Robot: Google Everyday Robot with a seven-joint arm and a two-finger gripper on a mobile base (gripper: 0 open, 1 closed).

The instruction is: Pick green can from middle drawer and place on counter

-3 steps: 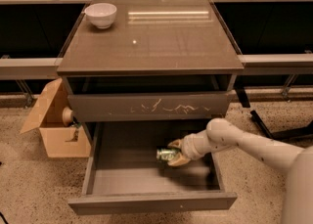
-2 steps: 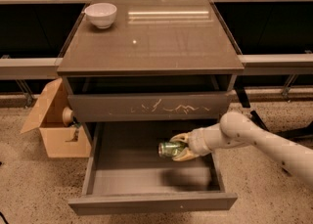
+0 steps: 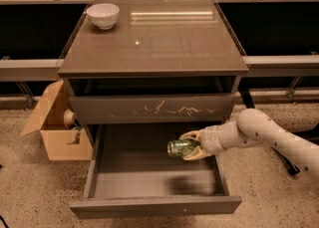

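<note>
The green can (image 3: 180, 148) lies on its side in my gripper (image 3: 191, 145), which is shut on it and holds it above the inside of the open middle drawer (image 3: 124, 179). My pale arm (image 3: 269, 135) reaches in from the right. The can is below the scratched drawer front (image 3: 149, 108) and well below the glossy counter (image 3: 154, 38). A shadow of the can falls on the drawer floor at the right.
A white bowl (image 3: 103, 15) stands on the counter's back left corner. An open cardboard box (image 3: 52, 125) sits on the speckled floor left of the cabinet. A railing and dark windows run behind the cabinet.
My gripper has lifted the green can up off the drawer floor and a little to the right; my arm has risen with it.
</note>
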